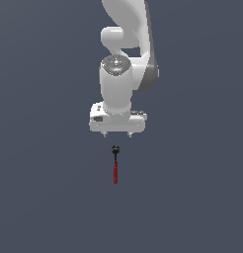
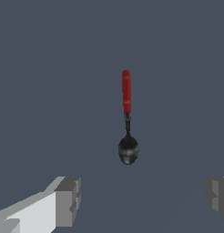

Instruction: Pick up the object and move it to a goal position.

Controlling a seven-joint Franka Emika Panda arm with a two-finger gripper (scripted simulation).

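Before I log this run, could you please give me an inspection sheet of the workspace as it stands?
Surface: plain dark grey-blue floor, unmarked.
Job's things: tool with a red handle, black shaft and round black head, lying flat, head towards the arm; untouched.
Clutter: nothing seen.
Grippers: pincer open, fingers spread wide, apart from the tool and holding nothing.
Cables: nothing seen.
Surroundings: white arm only; no goal marker seen.
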